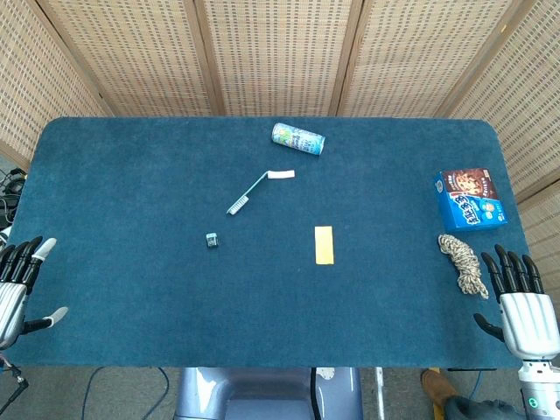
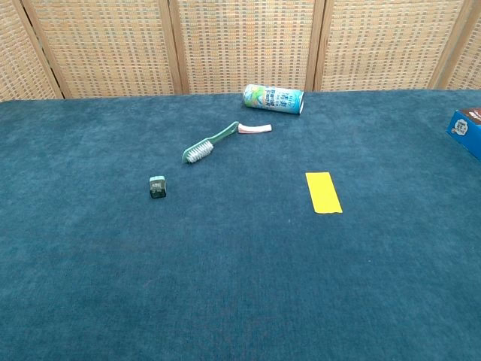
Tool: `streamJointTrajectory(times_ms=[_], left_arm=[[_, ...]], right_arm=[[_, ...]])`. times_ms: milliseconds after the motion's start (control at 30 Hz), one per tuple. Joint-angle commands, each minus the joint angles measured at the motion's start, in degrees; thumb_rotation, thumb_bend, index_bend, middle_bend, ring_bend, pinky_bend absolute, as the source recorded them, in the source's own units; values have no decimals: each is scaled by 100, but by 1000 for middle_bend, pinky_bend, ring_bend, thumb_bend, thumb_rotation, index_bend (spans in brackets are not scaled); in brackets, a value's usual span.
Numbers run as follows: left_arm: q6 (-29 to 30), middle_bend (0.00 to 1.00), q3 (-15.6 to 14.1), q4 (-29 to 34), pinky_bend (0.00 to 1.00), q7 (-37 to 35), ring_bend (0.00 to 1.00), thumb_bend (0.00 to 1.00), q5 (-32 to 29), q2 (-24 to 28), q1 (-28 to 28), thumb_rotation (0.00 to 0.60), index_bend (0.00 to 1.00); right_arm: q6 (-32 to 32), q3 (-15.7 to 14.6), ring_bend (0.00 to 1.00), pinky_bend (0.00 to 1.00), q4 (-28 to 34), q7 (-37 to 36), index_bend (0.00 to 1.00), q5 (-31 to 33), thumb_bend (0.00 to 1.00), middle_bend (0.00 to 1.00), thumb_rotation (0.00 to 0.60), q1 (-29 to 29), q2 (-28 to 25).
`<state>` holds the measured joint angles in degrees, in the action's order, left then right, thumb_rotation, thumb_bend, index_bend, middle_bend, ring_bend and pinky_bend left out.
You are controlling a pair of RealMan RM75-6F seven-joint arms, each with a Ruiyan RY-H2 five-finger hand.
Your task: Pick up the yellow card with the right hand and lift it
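The yellow card (image 1: 324, 244) lies flat on the blue table (image 1: 131, 175), a little right of centre; the chest view shows the yellow card (image 2: 323, 192) too. My right hand (image 1: 522, 306) hovers over the table's front right corner, open, fingers spread, far to the right of the card. At the front left edge my left hand (image 1: 17, 284) is open as well, holding nothing. Neither hand appears in the chest view.
A coiled rope (image 1: 464, 263) lies just ahead of the right hand, with a blue box (image 1: 470, 199) behind it. A lying can (image 1: 297, 138), a green brush (image 1: 248, 192) and a small dark clip (image 1: 212, 239) sit further left.
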<state>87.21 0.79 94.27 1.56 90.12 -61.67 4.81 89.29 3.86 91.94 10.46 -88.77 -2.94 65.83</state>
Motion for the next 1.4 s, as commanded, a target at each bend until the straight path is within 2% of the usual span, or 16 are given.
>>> streamJointTrajectory(times_ms=[33,267,467,667,700,833,933,1100,1400], left_arm=[[-7,0,7,-2,0,-4,0,0,-15,0,2,600,0],[-13,0,19,-24,0,88,0,0,4,-53,22,600,0],[-66,0,128,-73,0,57,0,0,-120,-110,89,600,0],[-129,0,197,-136,0,87,0,0,-271,-150,120,600,0],[-174,0,219,-144,0,110,0,0,-326,-165,142,600,0],[-275,0,268,-159,0,190,0,0,-466,-203,186,600,0],[-329,0,321,-193,0,304,0,0,-582,-255,222,600,0],[-452,0,325,-208,0,403,0,0,-666,-312,278,600,0],[-469,0,329,-193,0,423,0,0,-691,-315,299,600,0]], right_arm=[[-11,-2,0,0,-7,3,0,3,0,0,600,-3,5],[-306,31,0,0,-148,-25,0,19,0,0,600,-194,92],[-1494,422,0,0,101,-366,2,112,0,0,600,-1145,-175],[-2823,889,0,0,320,-797,125,583,0,0,600,-2177,-234],[-3142,1015,0,0,283,-744,174,741,0,0,600,-2468,-102],[-3741,1190,0,0,98,-451,369,1228,0,0,600,-3017,292],[-4122,1249,0,0,-221,-45,395,1635,5,0,600,-3465,761],[-4378,1196,0,0,-678,536,405,2156,96,0,600,-3921,1368],[-4395,970,0,0,-1340,746,438,2603,155,0,600,-4172,2151]])
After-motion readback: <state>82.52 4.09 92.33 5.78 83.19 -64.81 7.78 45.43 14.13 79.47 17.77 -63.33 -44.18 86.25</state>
